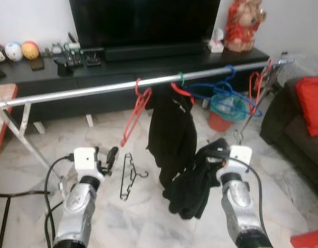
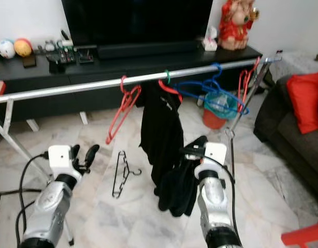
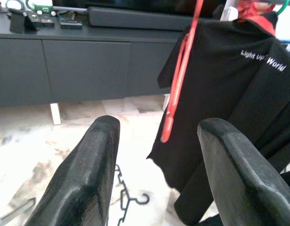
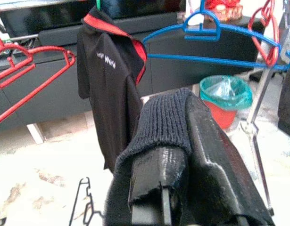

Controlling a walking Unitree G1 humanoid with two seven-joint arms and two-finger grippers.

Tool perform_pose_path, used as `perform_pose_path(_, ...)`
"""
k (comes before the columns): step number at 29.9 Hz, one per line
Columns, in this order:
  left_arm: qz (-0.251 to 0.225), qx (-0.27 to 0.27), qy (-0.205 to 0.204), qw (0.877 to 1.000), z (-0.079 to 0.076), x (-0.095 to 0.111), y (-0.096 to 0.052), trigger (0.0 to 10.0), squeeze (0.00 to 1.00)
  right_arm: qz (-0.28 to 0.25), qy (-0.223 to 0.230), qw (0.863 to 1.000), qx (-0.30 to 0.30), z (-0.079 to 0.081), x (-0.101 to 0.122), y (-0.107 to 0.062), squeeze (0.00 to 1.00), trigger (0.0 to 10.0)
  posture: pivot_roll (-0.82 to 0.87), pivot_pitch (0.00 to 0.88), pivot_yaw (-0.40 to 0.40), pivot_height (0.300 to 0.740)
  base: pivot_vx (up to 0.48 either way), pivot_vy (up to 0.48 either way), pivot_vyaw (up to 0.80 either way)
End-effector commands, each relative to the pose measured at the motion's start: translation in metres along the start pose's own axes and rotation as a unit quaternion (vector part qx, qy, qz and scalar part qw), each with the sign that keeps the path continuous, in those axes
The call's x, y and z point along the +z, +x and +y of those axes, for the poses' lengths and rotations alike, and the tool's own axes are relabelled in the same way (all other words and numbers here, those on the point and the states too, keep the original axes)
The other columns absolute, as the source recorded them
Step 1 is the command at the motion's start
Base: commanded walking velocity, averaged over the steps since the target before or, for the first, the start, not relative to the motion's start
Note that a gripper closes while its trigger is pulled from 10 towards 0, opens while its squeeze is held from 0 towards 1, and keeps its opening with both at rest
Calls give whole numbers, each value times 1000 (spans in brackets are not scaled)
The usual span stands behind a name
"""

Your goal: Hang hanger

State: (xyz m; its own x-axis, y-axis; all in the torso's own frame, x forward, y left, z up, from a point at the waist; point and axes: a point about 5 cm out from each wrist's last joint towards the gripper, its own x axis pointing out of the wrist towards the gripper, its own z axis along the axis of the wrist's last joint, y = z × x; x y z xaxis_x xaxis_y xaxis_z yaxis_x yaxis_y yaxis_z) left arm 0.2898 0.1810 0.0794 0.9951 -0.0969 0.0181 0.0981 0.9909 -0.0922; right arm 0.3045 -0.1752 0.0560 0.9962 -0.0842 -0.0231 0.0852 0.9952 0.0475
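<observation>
1. The right tool (image 1: 216,153) is low in front of the rail, its fingers pressed together on a dark knit garment (image 1: 192,183); the right wrist view shows ribbed fabric (image 4: 166,125) wrapped over and pinched between the fingers.
2. The rest of that garment hangs in a bundle below the tool, down toward the floor.
3. The left tool (image 1: 108,157) is held out low on the robot's left, its fingers (image 3: 83,174) spread wide with nothing between them.
4. A black hanger (image 1: 129,175) lies flat on the marble floor (image 1: 117,217), just ahead of and to the right of the left tool, apart from it.
5. Above runs a silver rail (image 1: 86,91), slanting up to the right across the scene.
6. On the rail, from left to right: an empty red hanger (image 1: 135,111) tilted steeply, a black shirt (image 1: 171,129) with red collar on a green-hooked hanger, a blue hanger (image 1: 226,90), and more red hangers (image 1: 257,82) near the far end.
7. A teal plastic bag lines a red bin on the floor behind the blue hanger, though the view there is cluttered.
8. Behind the rail stands a black surface (image 1: 45,72) carrying a television (image 1: 143,20), small items and a red figure (image 1: 244,23).
9. A dark sofa with a red cushion (image 1: 311,103) is at the right.
</observation>
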Motion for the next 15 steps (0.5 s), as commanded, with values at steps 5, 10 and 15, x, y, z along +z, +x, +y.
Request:
perform_pose_path(5, -2, -8, -6, 1000, -5, 2, 1, 10000, 0, -21, 2, 1000, -3, -1, 8, 3, 0, 10000, -6, 3, -1, 740, 0, 399, 0)
perform_pose_path(10, -11, -16, -5, 1000, -7, 5, 0, 10000, 0, -21, 2, 1000, -4, -1, 8, 3, 0, 10000, -8, 4, 0, 740, 0, 51, 0)
perform_pose_path(15, -19, -27, -7, 999, -11, 9, 1, 10000, 0, -21, 4, 1000, -5, 0, 8, 2, 0, 10000, -3, 6, -1, 740, 0, 0, 0)
